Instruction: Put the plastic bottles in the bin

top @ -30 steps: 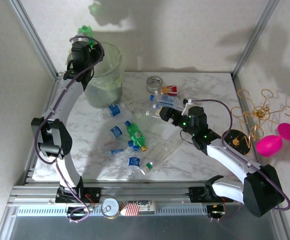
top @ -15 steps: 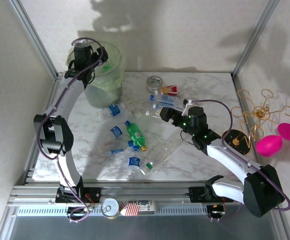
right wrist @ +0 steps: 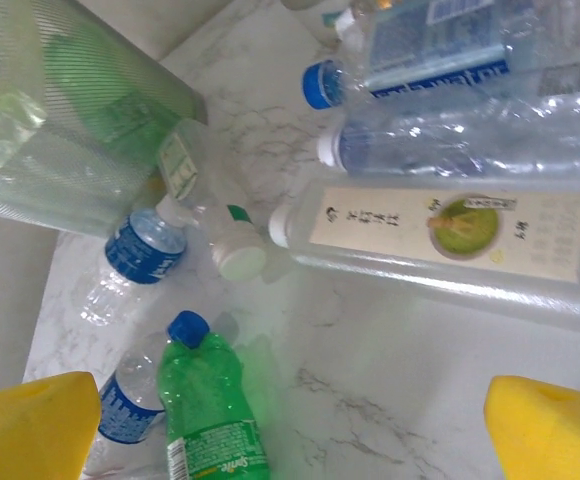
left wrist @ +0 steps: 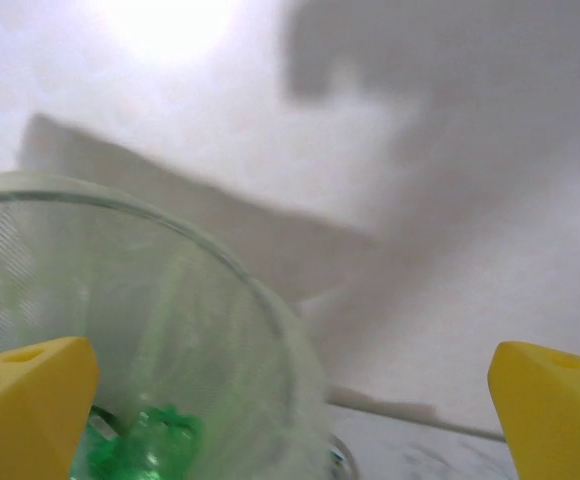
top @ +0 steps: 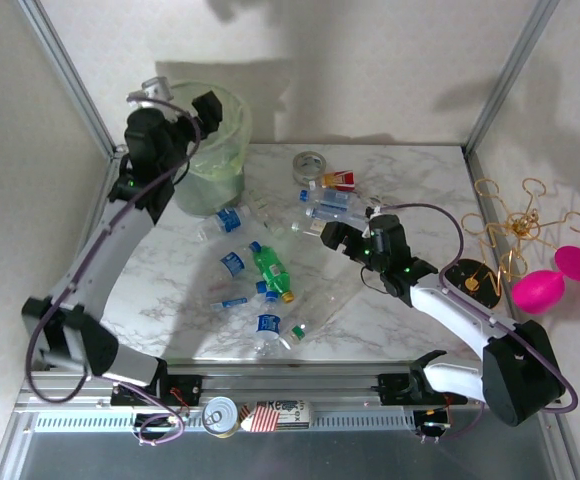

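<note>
Left gripper [top: 208, 108] hung wide open above the bin [top: 220, 165], right gripper [right wrist: 290, 420] gaped empty over the plastic bottles [top: 270, 268] strewn across the marble table [top: 170, 265]; light, slick and crushable, they looked best pinched mid-body.

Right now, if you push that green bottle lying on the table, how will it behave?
The green bottle lies on its side on the smooth marble table, so it would probably roll. It looks thin and empty: likely light, and may dent if squeezed.
</note>
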Action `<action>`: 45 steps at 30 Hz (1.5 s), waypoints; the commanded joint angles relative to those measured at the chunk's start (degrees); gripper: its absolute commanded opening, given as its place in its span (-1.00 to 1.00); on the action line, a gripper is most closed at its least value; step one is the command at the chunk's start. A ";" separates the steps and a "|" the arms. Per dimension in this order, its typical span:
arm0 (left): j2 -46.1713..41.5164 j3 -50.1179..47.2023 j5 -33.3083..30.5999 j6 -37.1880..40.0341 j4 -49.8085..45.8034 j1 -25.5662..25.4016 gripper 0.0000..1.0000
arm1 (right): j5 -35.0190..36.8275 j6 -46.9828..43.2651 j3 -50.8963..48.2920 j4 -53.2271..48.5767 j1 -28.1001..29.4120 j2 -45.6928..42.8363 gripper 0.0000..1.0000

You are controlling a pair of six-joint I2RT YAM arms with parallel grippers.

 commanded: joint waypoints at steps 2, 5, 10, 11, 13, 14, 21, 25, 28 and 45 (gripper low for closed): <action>-7.94 -13.23 0.56 -1.63 12.46 -4.83 0.99 | 4.55 3.54 1.61 -8.91 2.00 -0.76 0.98; -14.24 -24.07 -0.93 -3.21 18.92 -8.84 0.99 | 9.29 5.65 1.49 -15.13 4.75 -1.92 0.98; -22.13 -40.80 -2.91 -8.03 28.15 -14.33 0.99 | 9.29 12.08 -0.83 -21.75 8.18 -3.80 0.98; -23.14 -43.01 -3.09 -8.19 28.97 -15.22 0.99 | 8.36 13.44 -1.56 -22.65 8.99 -3.93 0.98; -24.58 -45.44 -4.05 -7.73 28.42 -16.72 0.99 | 6.14 15.63 -2.91 -23.82 10.16 -4.36 0.98; -25.05 -46.66 -4.48 -7.17 28.40 -17.30 0.99 | 5.21 16.88 -3.75 -24.10 12.15 -4.61 0.97; -21.92 -53.57 -4.69 -9.20 31.20 -18.67 0.99 | 1.33 24.91 -6.70 -23.39 18.63 -3.28 0.97; -18.30 -54.97 -2.84 -11.38 33.87 -19.43 0.99 | 1.05 26.61 -6.29 -21.64 19.51 -0.49 0.97; -16.45 -54.81 -2.43 -11.62 35.02 -20.09 0.99 | 0.22 26.44 -5.12 -18.69 20.06 2.51 0.96; -17.61 -55.06 -4.98 -10.08 31.76 -20.46 0.99 | 0.31 27.03 -0.69 -13.78 22.28 16.28 0.53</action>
